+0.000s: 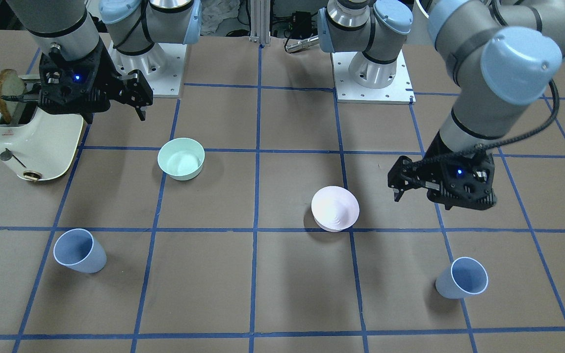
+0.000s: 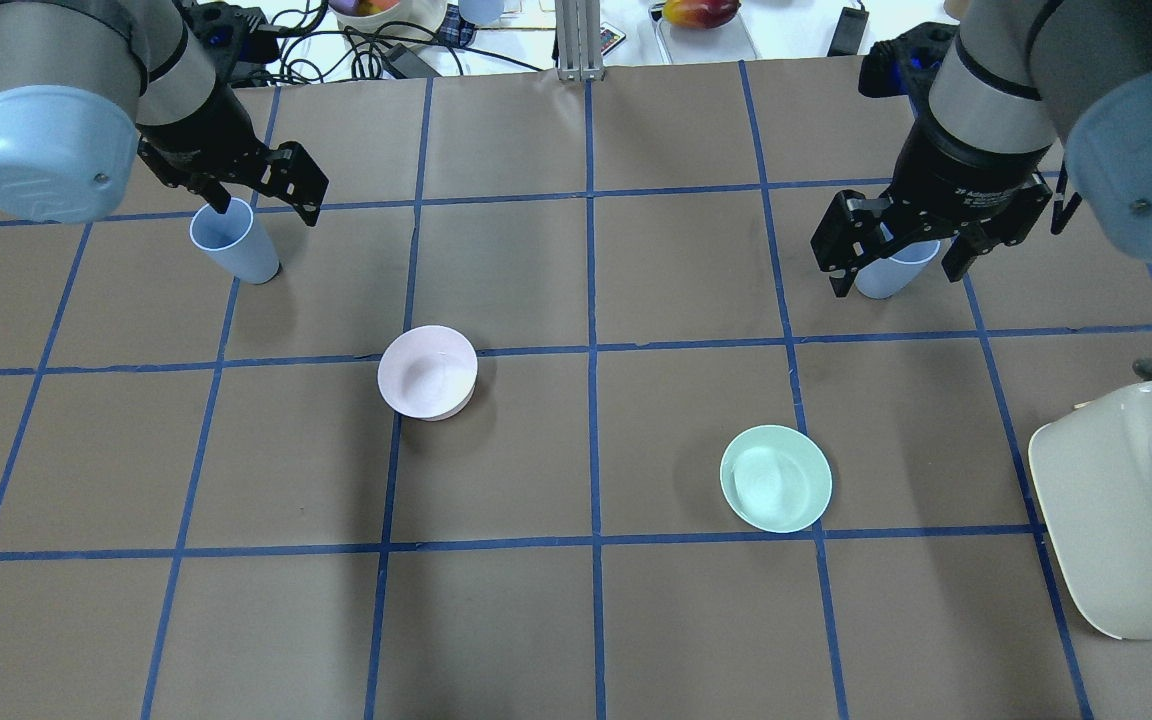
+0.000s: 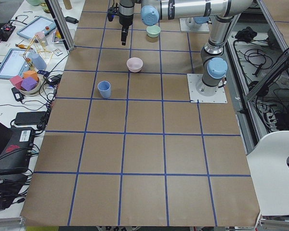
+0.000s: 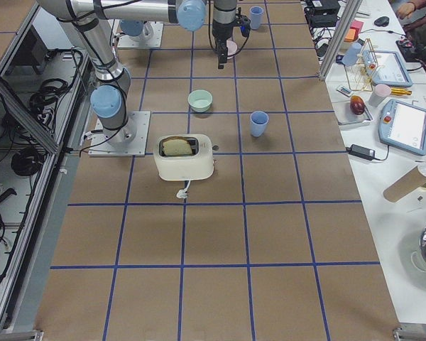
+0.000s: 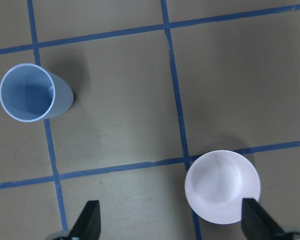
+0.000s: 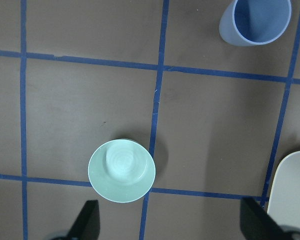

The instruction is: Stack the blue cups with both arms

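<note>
On the table's far side, well apart: left blue cup (image 2: 234, 243), right blue cup (image 1: 79, 250), both upright, untouched; left gripper (image 2: 261, 195) and right gripper (image 1: 138, 95) aloft, jaws spread, empty; best bet: descend square over each, pinch wall below rim, lift clear of pink bowl (image 2: 428, 372), nest vertically, release low.

Open table (image 1: 302, 294) around blue cups (image 1: 79, 251), pink bowl (image 1: 335, 208), green bowl (image 1: 181, 158) (both low) mid-table, toaster (image 1: 32, 142) far right

Nothing legible — print too blurred.
</note>
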Motion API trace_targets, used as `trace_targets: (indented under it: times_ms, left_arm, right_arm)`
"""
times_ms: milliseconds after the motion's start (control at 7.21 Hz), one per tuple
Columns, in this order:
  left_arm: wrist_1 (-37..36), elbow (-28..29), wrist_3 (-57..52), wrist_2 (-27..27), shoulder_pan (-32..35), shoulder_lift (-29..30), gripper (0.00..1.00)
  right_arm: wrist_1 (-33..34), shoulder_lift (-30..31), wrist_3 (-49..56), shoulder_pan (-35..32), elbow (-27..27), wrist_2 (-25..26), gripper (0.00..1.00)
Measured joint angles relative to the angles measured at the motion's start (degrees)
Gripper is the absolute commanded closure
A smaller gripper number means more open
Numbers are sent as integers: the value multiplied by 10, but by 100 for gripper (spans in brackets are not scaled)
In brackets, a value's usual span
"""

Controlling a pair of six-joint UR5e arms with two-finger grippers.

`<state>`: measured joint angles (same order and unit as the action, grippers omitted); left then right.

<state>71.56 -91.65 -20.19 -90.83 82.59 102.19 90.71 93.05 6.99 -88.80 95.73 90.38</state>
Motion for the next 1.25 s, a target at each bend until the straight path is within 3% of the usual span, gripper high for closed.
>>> trace_targets:
  times_ms: [277, 693, 832, 1109, 1248]
  left_arm:
    - [-51, 0, -46, 0, -34, 56, 0]
    - [-137, 1, -82, -4, -44, 120, 0]
    - [-155, 1, -88, -4, -48, 132, 10]
    - [-188, -3, -106, -3, -56, 147, 17]
    - [-197, -4, -115, -2, -59, 154, 50]
  right_arm:
    - [29, -13, -5, 12, 1, 0, 0]
    - [120, -98, 12, 65, -9, 1, 0]
    - [173, -133, 39, 81, -16, 0, 0]
    - [275, -199, 105, 94, -28, -2, 0]
    - [300, -224, 117, 97, -33, -3, 0]
